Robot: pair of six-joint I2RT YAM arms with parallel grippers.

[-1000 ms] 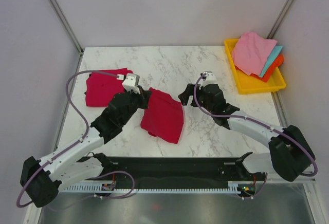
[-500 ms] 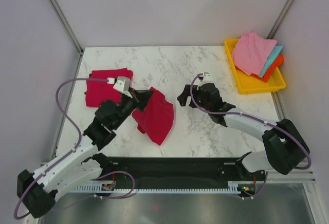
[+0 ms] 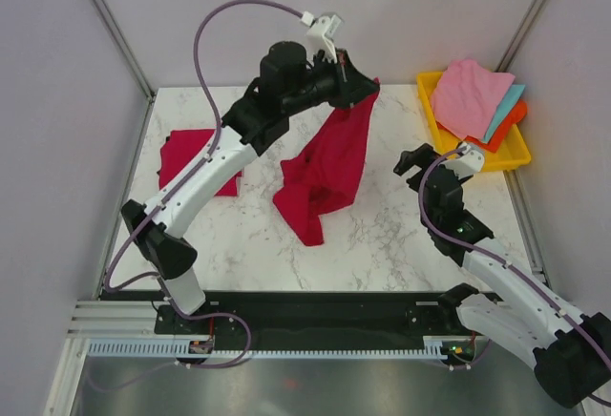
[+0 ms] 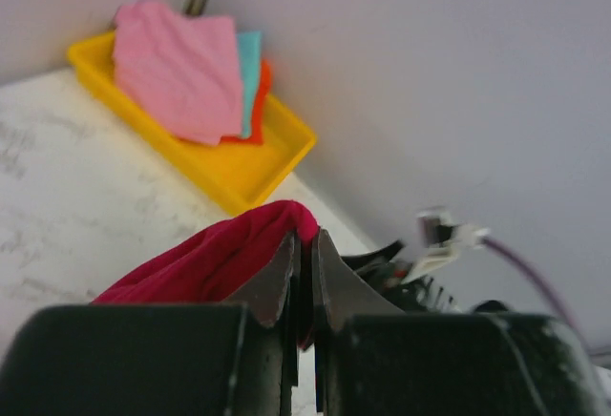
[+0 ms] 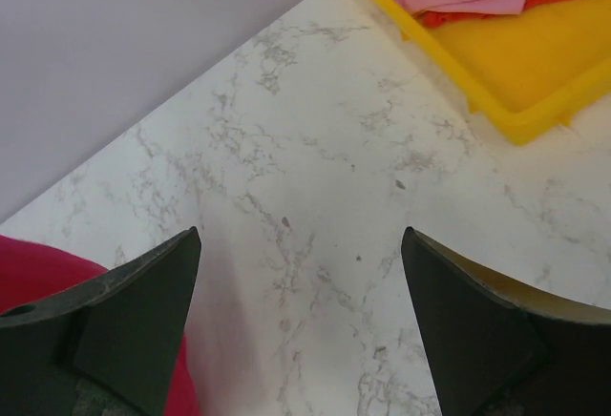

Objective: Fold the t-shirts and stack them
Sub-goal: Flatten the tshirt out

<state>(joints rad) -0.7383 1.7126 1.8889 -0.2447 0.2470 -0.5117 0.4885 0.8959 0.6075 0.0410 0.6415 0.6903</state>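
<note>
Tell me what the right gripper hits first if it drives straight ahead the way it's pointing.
Most likely the bare marble table. The right gripper, jaws open, aims down at it, with the red shirt off to one side and the yellow tray to the other. Depth is hard to judge.

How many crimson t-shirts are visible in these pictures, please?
2. The folded t-shirt lies at the table's left side, partly behind the left arm. The hanging t-shirt dangles from the left pincer over the middle, lower end apparently on the marble.

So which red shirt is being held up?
The t-shirt dangling from the left pincer over the table. The other t-shirt lies flat near the left edge, with nothing gripping it.
</note>
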